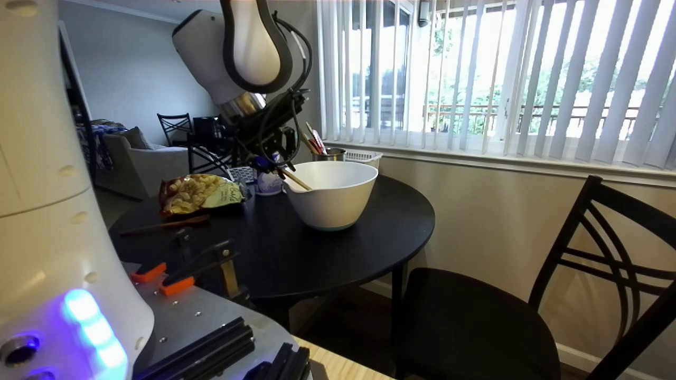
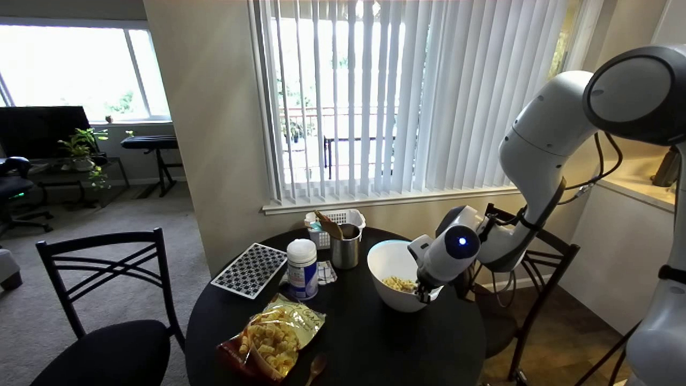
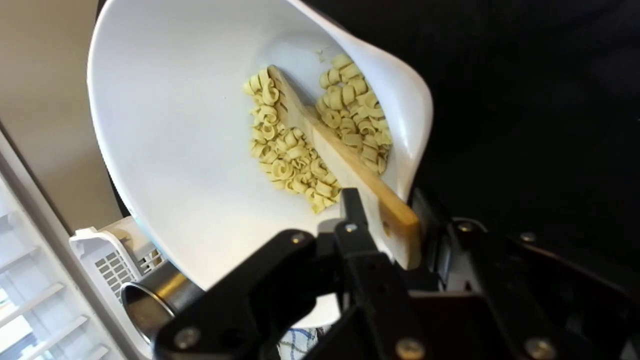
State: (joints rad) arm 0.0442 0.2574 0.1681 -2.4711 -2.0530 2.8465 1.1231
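1 wooden spatula (image 3: 345, 162) lies handle-end between the jaws.

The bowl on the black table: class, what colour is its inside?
White; the inside of the bowl shows best in the wrist view.

We are looking at a round black table (image 2: 370, 351), where a white bowl (image 1: 332, 206) is standing near a metal pot (image 2: 344, 254) and a white basket (image 1: 364, 156). We are also seeing a white tub (image 2: 303, 274), a checked cloth (image 2: 326, 273), a patterned board (image 2: 251, 271), a red-and-yellow bag (image 2: 278, 335) and a wooden spoon (image 2: 318, 365).
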